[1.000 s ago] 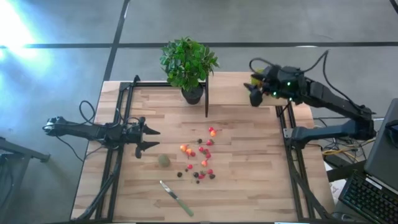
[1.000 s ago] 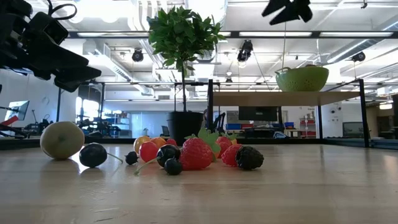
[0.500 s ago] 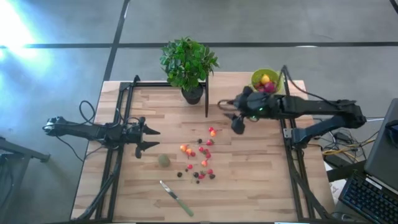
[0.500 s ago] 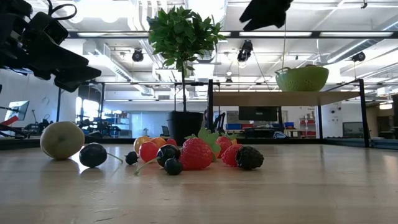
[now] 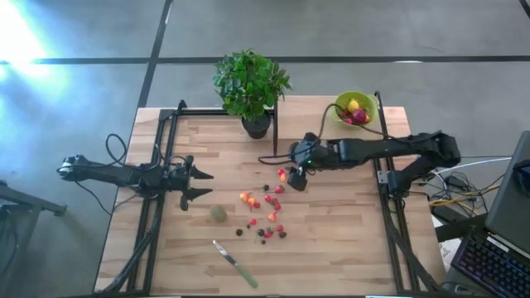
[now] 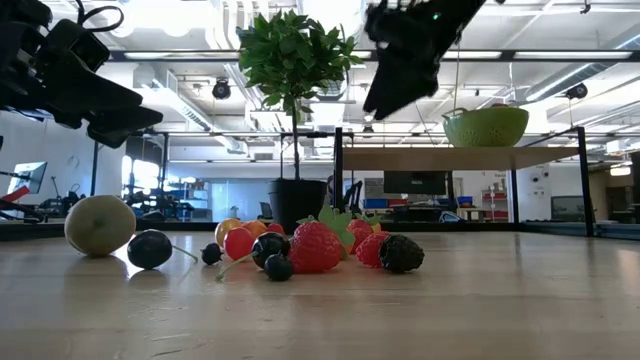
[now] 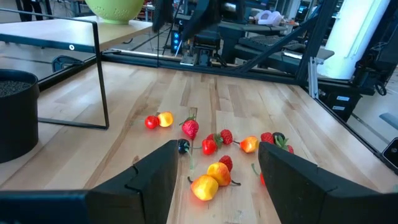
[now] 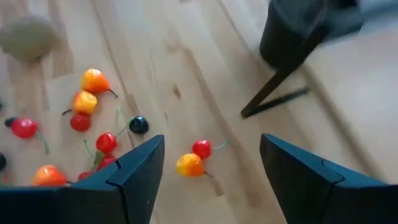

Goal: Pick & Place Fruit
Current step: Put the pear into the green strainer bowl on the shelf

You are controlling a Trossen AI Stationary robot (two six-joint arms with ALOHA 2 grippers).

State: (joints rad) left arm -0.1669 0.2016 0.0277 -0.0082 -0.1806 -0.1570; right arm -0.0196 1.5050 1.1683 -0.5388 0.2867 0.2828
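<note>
Small toy fruits (image 5: pixel 265 211) lie scattered mid-table: red and orange berries, dark berries, and to their left a dull-green kiwi-like ball (image 5: pixel 218 213). A lime-green bowl (image 5: pixel 354 108) on the far-right shelf holds a yellow lemon (image 5: pixel 354 104) and red fruit. My right gripper (image 5: pixel 291 178) hangs open, slanting down above a red-and-orange pair (image 8: pixel 196 158) at the cluster's far end, clear of the table in the low view (image 6: pixel 385 100). My left gripper (image 5: pixel 203 184) waits open at the table's left, pointing at the cluster (image 7: pixel 214 155).
A potted plant (image 5: pixel 251 87) stands at the far middle, beside a black frame post (image 5: pixel 275 128) carrying the shelf. A green-handled knife (image 5: pixel 235 263) lies near the front edge. Bare wood lies right of the fruit.
My right gripper has swung from over the bowl at the far right toward the table's middle, sinking and tipping further downward, and now hangs over the far end of the fruit cluster. The fruits on the table have not moved.
</note>
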